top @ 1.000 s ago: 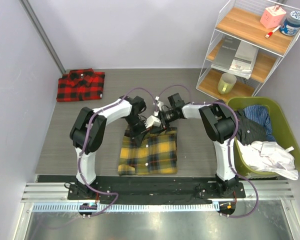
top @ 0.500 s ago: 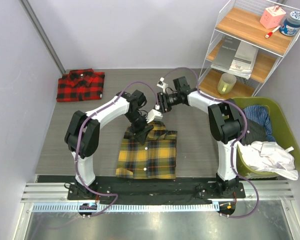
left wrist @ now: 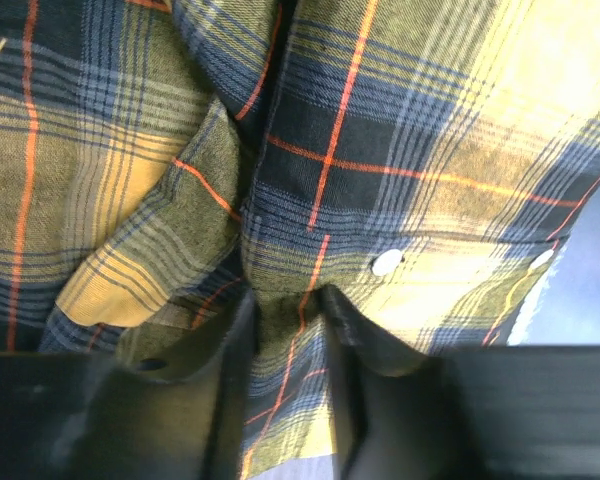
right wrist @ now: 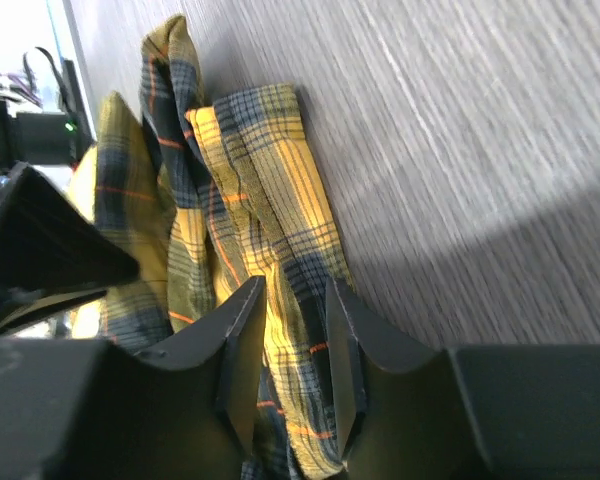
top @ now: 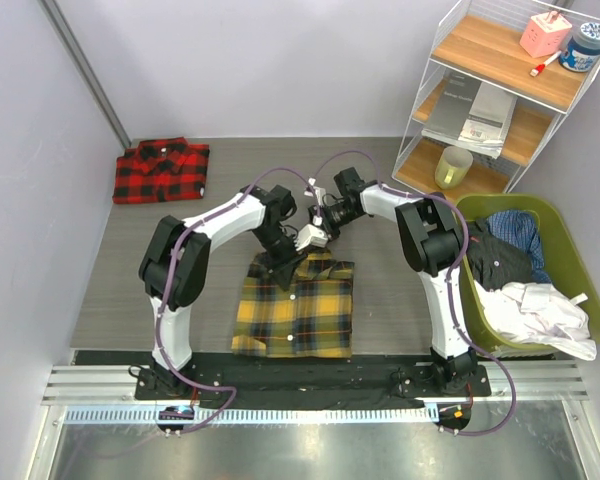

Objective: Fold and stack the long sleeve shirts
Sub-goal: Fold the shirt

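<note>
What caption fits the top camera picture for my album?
Left claw and right claw are at the yellow shirt; red shirt lies folded.

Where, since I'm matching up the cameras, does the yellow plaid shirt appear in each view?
Top external: yellow plaid shirt lower centre, folded on the table.
Left wrist: fills nearly the whole picture.
Right wrist: left of centre, bunched on the table.
Shared landmark: the shirt's rumpled far edge.

Free table (top: 280, 160) between red shirt (top: 161, 170) and shelf (top: 480, 50)
</note>
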Controlling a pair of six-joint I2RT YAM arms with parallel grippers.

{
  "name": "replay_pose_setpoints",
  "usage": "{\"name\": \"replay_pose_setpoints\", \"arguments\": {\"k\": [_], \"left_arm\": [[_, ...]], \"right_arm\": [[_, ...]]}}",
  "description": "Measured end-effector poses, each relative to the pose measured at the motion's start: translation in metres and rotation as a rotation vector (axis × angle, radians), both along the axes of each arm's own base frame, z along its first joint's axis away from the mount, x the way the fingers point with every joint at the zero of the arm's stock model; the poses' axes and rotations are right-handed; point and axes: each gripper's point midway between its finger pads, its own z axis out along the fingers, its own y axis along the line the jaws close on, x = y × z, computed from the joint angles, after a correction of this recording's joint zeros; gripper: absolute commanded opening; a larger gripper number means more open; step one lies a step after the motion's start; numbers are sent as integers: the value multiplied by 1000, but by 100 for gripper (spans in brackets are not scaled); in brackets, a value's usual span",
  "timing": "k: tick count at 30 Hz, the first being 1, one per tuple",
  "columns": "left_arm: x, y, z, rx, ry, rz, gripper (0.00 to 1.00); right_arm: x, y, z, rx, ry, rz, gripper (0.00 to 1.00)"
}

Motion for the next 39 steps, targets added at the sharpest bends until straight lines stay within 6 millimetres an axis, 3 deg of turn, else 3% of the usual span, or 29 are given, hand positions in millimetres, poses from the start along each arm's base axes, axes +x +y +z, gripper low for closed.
{"name": "replay_pose_setpoints", "arguments": {"k": [1,4,12,24,32,39], "left_arm": [[0,-1,0,0,1,-3,11],[4,-5,8,-12,-9,-10,0],[29,-20,37,-45,-69,-15,0],[62,-16,20,13,-81,-3,0],[83,-20,22,16,-119,-2,0],[90,-22,27,9,-138,-12,0]], "right_arm": [[-1,-1,-1,-1,-6,9,36],[-2,-2,-1,-3,-30,33,35],[-5,-4,-1,-6,-56,64,35],[-5,-5,-1,-3,-64,76,35],[-5,-6,0,-14,-67,78,35],[-4,-6,0,-16,-63,81,36]]}}
